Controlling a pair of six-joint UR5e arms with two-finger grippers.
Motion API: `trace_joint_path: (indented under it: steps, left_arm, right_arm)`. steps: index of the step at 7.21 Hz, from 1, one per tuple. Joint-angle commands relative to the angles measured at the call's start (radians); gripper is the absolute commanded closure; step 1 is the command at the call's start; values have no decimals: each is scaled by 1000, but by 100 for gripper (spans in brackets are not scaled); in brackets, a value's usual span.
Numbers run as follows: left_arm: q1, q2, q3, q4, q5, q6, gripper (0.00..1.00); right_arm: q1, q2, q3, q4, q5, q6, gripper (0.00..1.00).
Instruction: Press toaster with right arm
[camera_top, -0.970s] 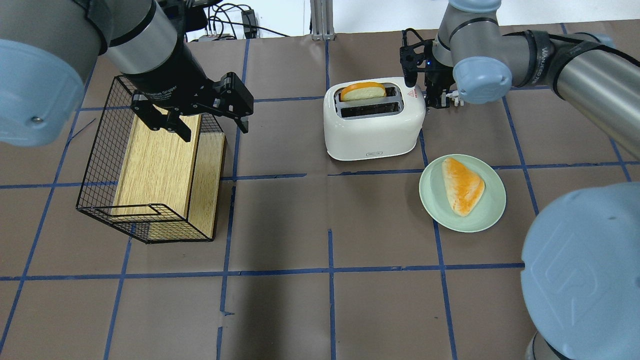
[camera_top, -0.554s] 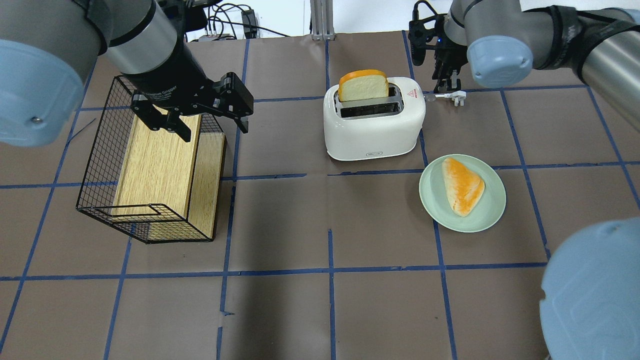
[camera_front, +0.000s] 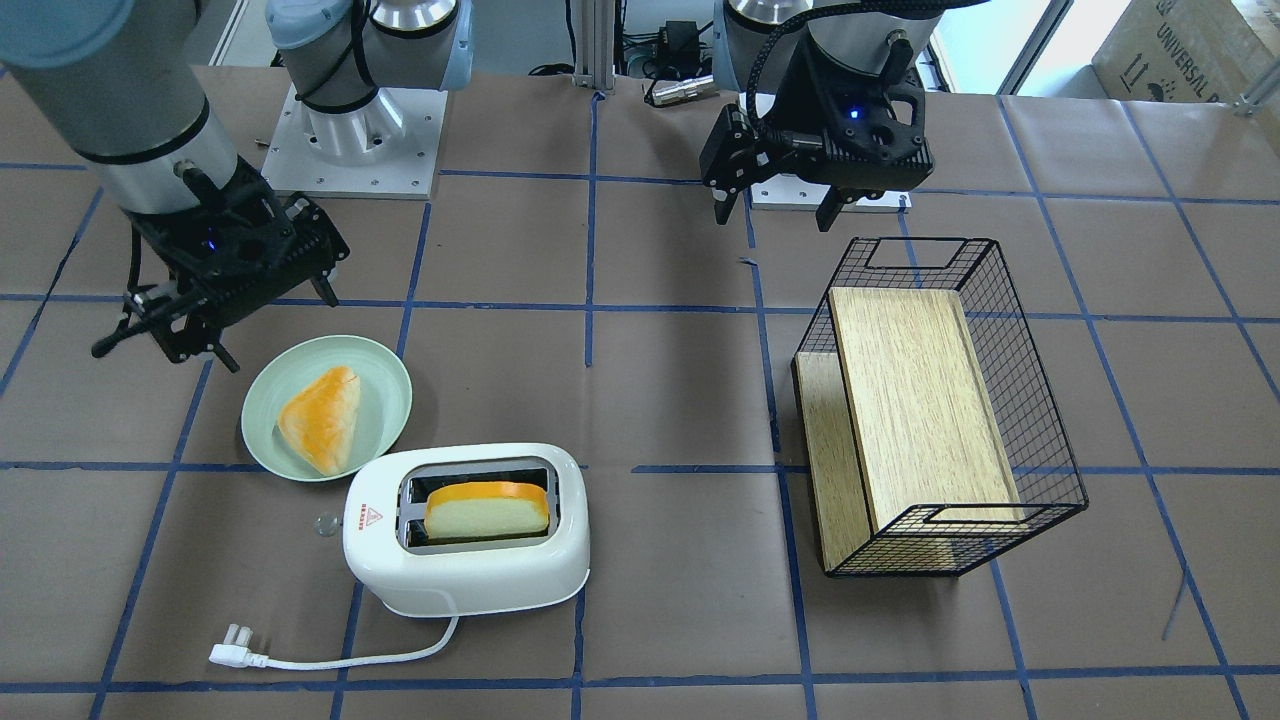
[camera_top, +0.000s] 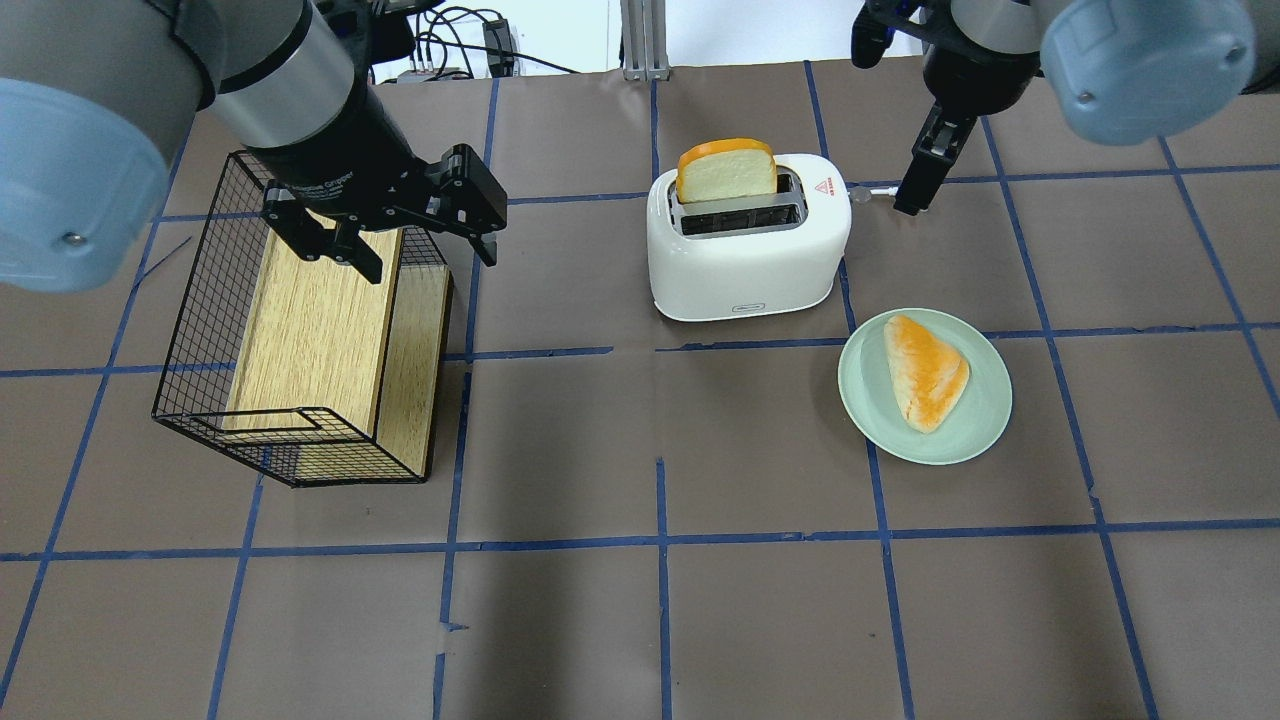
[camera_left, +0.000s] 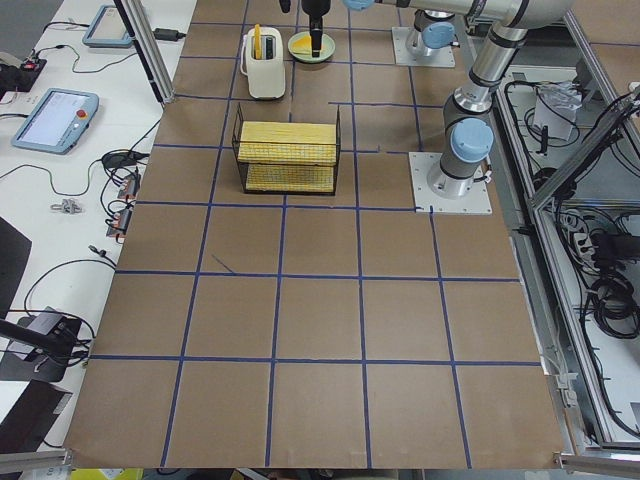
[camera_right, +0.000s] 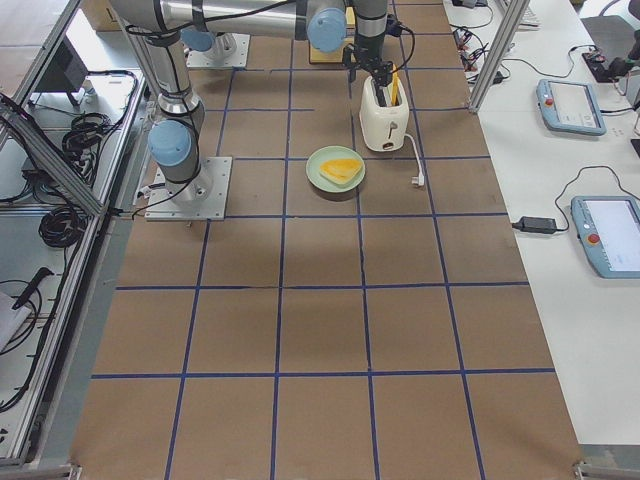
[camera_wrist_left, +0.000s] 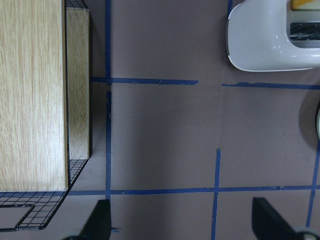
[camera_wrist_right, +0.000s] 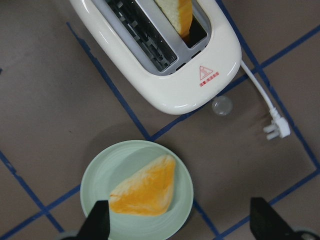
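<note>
The white toaster (camera_top: 748, 250) stands at the table's back middle; it also shows in the front-facing view (camera_front: 465, 570) and the right wrist view (camera_wrist_right: 165, 85). A bread slice (camera_top: 727, 170) sticks up out of its far slot. The side lever's clear knob (camera_top: 859, 195) points right. The cord and plug (camera_front: 235, 653) lie beyond it. My right gripper (camera_top: 890, 118) hangs open and empty above and to the right of the lever end (camera_front: 278, 328), apart from the toaster. My left gripper (camera_top: 430, 262) is open and empty over the basket's right edge.
A pale-green plate (camera_top: 985, 425) with a triangular bread piece (camera_top: 927, 372) lies front right of the toaster. A black wire basket (camera_top: 200, 330) holding a wooden board (camera_top: 315, 330) lies on its side at the left.
The right gripper has lifted away from the toaster's lever end, up and back to the right. The bread slice now stands higher out of the slot. The left arm has not moved.
</note>
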Motion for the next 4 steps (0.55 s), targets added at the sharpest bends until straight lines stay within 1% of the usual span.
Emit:
trace_joint_path:
  steps: [1, 3, 4]
  left_arm:
    - [0, 0, 0, 0, 0, 0, 0]
    - [0, 0, 0, 0, 0, 0, 0]
    - [0, 0, 0, 0, 0, 0, 0]
  right_arm:
    - [2, -113, 27, 99, 5, 338, 1]
    - [12, -125, 60, 86, 2, 499, 0]
    - [12, -125, 64, 90, -8, 503, 0]
